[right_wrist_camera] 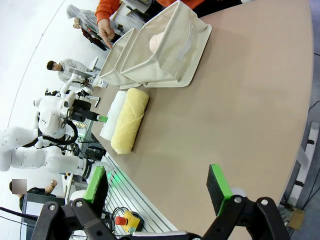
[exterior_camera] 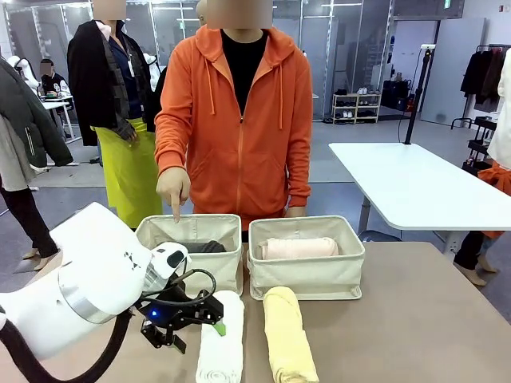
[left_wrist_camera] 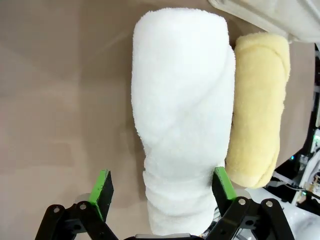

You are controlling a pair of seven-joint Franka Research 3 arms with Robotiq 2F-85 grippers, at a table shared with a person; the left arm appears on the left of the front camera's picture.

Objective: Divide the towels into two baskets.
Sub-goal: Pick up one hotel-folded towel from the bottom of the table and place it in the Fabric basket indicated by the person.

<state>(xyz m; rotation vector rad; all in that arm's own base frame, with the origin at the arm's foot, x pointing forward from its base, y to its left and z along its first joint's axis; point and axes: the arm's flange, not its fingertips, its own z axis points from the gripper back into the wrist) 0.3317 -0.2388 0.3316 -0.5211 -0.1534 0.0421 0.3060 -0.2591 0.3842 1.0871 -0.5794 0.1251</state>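
Observation:
The white towel (exterior_camera: 223,343) lies rolled on the table beside the pale yellow towel (exterior_camera: 287,339), both in front of the baskets. A dark grey towel (exterior_camera: 206,247) lies in the left basket (exterior_camera: 227,267). A pale pink towel (exterior_camera: 299,248) lies in the right basket (exterior_camera: 307,275). My left gripper (exterior_camera: 192,327) is open and low over the white towel (left_wrist_camera: 182,115), whose near end sits between the green pads (left_wrist_camera: 102,187); the yellow towel (left_wrist_camera: 257,110) lies alongside. My right gripper (right_wrist_camera: 157,182) is open, with nothing between its fingers, high over the table's edge.
A person in an orange hoodie stands behind the baskets and points a finger (exterior_camera: 174,203) down at the left basket. Bare tabletop (exterior_camera: 423,319) stretches to the right of the towels. Another white table (exterior_camera: 415,187) stands farther back on the right.

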